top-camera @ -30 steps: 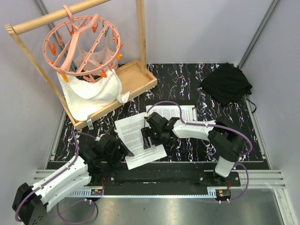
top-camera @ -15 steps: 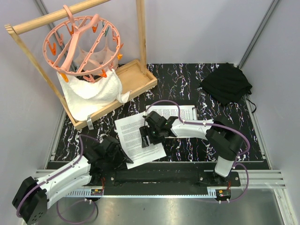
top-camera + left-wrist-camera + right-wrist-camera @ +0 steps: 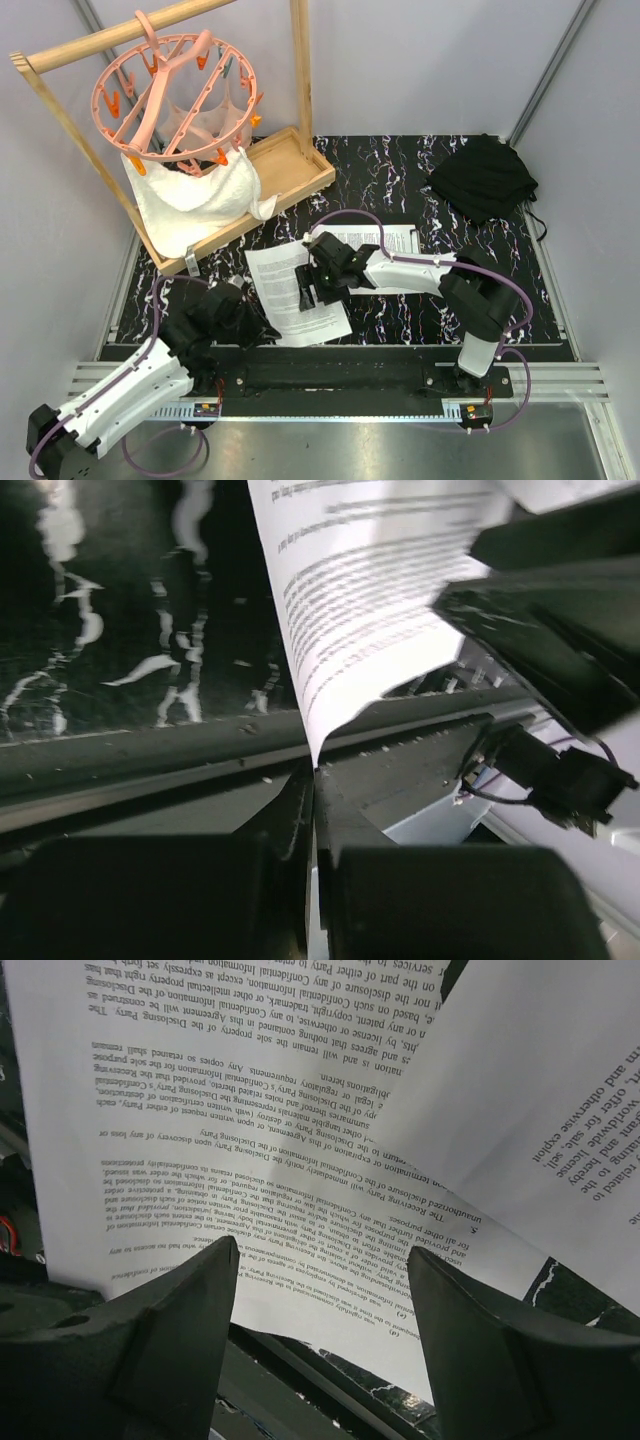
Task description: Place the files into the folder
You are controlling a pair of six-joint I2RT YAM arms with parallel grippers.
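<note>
1. Left gripper [image 3: 258,327] sat at the near left of the table [image 3: 400,170]. Its fingers were pressed together on the near corner of the files [image 3: 285,272], and the left wrist view showed the paper's tip running down between them.
2. Right gripper [image 3: 308,292] hovered over the middle of the same sheet, fingers spread and holding nothing.
3. On the dark marbled table, the files lay near the middle, with a second printed sheet [image 3: 405,240] just to the right. The folder could not be picked out against the dark top.
4. By their look the files were light, thin and floppy. The pinched sheet curled up from its corner, so it would likely sag and swing if carried by one point, and crease or tear under a hard tug.
5. An edge or corner seemed the sensible hold, since a flat sheet offers nothing to grip in its middle. A second pinch on the opposite edge would probably keep it level.
</note>
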